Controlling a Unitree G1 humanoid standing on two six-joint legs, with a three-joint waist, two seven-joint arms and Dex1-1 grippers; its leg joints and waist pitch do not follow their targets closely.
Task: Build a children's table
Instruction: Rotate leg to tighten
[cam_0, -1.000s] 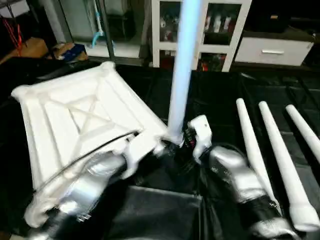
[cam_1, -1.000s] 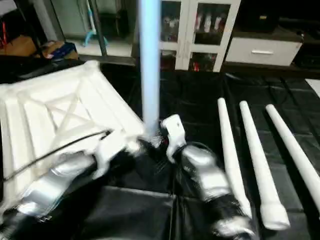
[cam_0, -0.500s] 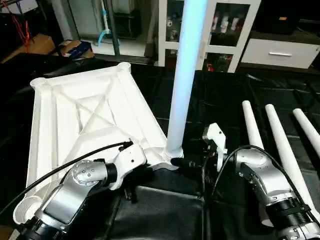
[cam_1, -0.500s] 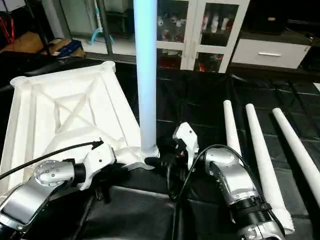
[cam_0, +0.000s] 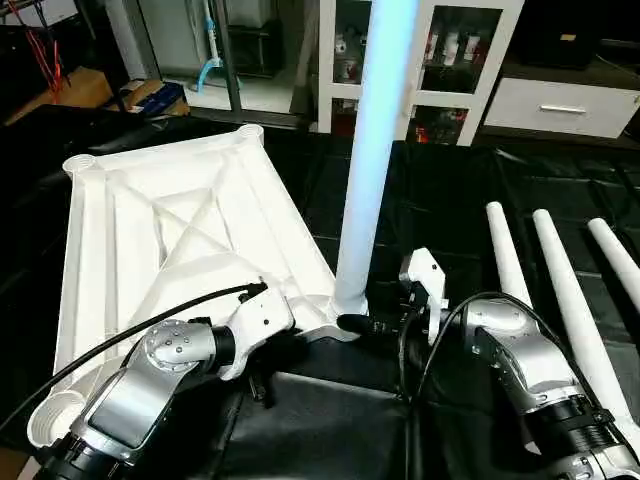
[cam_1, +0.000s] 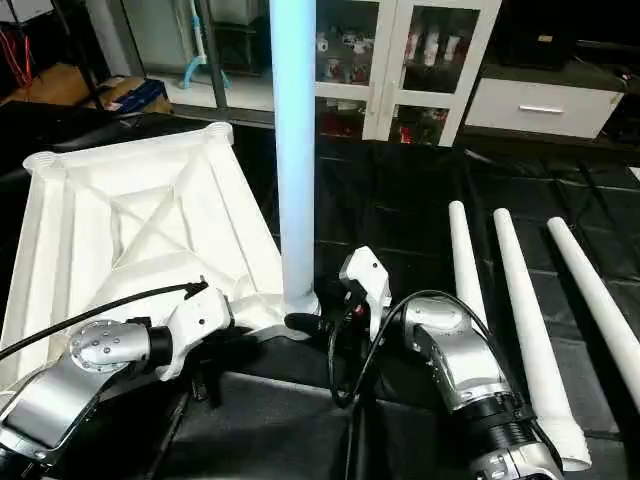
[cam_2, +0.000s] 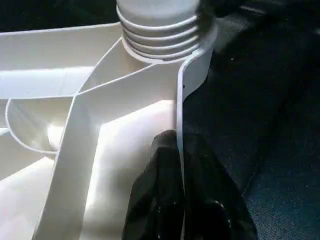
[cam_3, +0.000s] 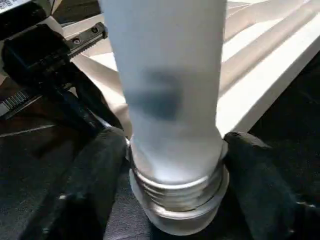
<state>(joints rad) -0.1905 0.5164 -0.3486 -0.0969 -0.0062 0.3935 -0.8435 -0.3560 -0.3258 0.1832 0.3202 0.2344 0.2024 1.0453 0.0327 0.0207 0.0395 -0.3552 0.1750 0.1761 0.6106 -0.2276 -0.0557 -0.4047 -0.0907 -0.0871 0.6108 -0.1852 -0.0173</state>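
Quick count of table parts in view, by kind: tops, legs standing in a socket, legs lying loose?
Table top: 1
Leg standing in a corner socket: 1
Legs lying loose on the black sheet: 3
Total: 5 parts

A black sheet covers the work surface. Behind it stands a white glass-door cabinet with small items on its shelves, a white drawer unit just beside it, and a cardboard box at the far side

Leg upright in top corner (three legs right).
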